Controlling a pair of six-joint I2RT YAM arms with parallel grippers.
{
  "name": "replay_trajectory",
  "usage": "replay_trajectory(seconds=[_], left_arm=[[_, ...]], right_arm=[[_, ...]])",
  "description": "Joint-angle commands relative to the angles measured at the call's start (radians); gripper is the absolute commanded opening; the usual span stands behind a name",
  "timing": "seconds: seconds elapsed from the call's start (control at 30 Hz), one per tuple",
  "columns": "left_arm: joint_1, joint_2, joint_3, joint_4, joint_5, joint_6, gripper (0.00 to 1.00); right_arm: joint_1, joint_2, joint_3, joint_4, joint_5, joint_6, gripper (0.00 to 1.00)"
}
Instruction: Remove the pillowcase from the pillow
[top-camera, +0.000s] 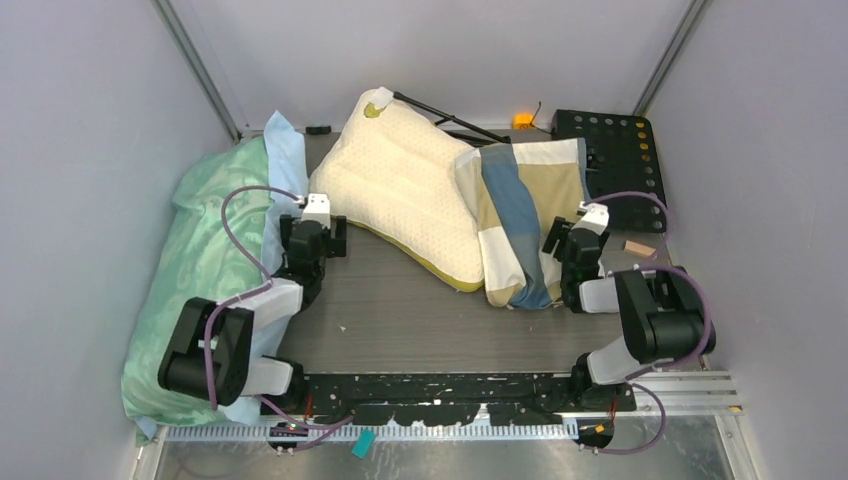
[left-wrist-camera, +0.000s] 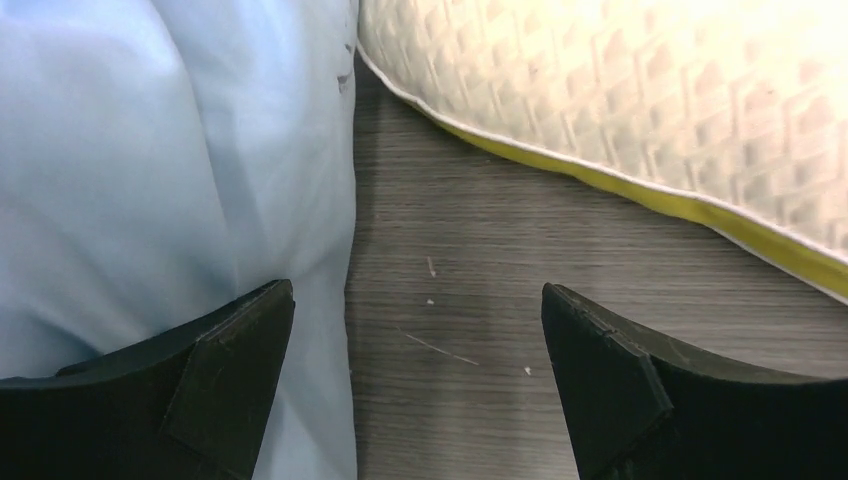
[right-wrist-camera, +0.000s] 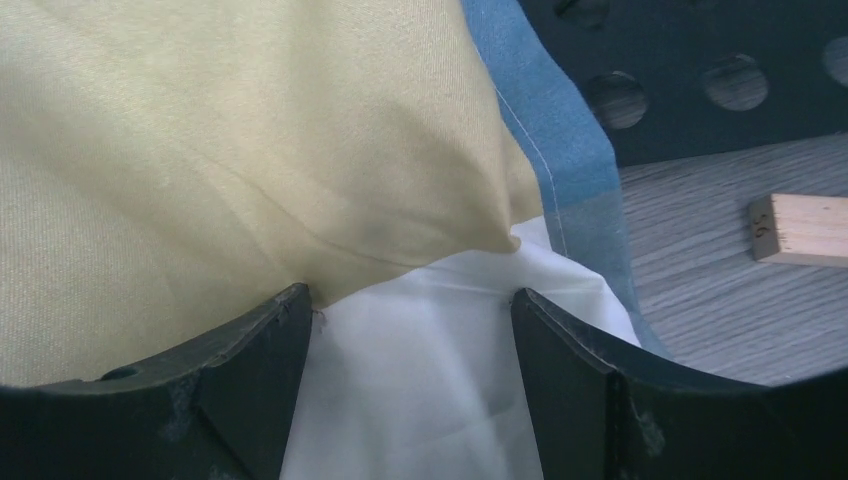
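Pillowcase (top-camera: 525, 225) was lying bunched up on the right side of the counter (top-camera: 400, 320), its blue, tan and white blocks all crumpled. Its left edge was pressed against the right end of the pillow (top-camera: 400, 190). The pillow sat diagonally in the middle, cream dotted top and yellow-green edge fully showing, so my read was that the case was basically off. I couldn't tell whether that last corner of the pillow was still tucked under the cloth. The right arm (top-camera: 650, 320) had its jaws fairly wide over the case, with white and tan fabric sitting between them but nothing actually pinched, as far as the wrist view showed. That spot made sense for dragging the case further right, clear of the pillow. The left arm (top-camera: 230, 340) had its jaws spread wide over bare counter, in the gap between the light blue cloth (left-wrist-camera: 150, 170) and the pillow's edge. They were holding nothing, and I'd guess they were there to pin the pillow if it needed it. A mint-green pillow (top-camera: 200, 260) filled the left side. As for writing, the small tag (top-camera: 378, 102) on the pillow's far corner was too tiny to read. The little wooden block (right-wrist-camera: 800, 228) near the black perforated plate (top-camera: 610, 150) had a couple of printed characters on its end, too blurry to call.
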Motion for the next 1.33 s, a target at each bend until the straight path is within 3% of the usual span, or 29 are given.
replay_trajectory(seconds=[0.0,0.1,0.17,0.27,0.33,0.37,0.4,0.43,0.47,0.63,1.3], left_arm=[[0.039,0.107,-0.100,0.432,0.011,0.117,0.97],[0.071,0.206,-0.125,0.566,0.035,0.105,0.97],[0.109,0.167,-0.114,0.464,0.098,0.054,0.97],[0.130,0.286,-0.188,0.760,0.122,0.058,0.96],[0.132,0.213,-0.138,0.557,0.085,0.010,0.98],[0.131,0.227,-0.121,0.520,0.083,0.015,0.94],[0.130,0.255,-0.133,0.589,0.075,0.027,0.98],[0.125,0.256,-0.151,0.649,0.071,0.029,0.99],[0.124,0.240,-0.158,0.627,0.097,0.028,1.00],[0.141,0.238,-0.120,0.548,0.182,0.058,1.00],[0.147,0.240,-0.113,0.540,0.193,0.054,1.00]], right_arm=[[-0.011,0.103,-0.003,0.293,0.088,-0.020,0.79],[-0.026,0.103,0.003,0.272,0.056,-0.017,0.80],[-0.028,0.093,0.005,0.246,0.019,-0.024,0.78],[-0.030,0.099,0.007,0.248,0.014,-0.023,0.71],[-0.036,0.103,0.011,0.251,0.031,-0.007,0.70],[-0.038,0.102,0.014,0.240,0.048,0.002,0.70],[-0.041,0.099,0.019,0.230,0.068,0.012,0.71],[-0.041,0.098,0.015,0.236,0.075,0.012,0.90],[-0.041,0.100,0.013,0.243,0.078,0.009,0.93],[-0.041,0.099,0.013,0.242,0.077,0.008,0.94],[-0.041,0.099,0.013,0.242,0.076,0.007,0.95]])
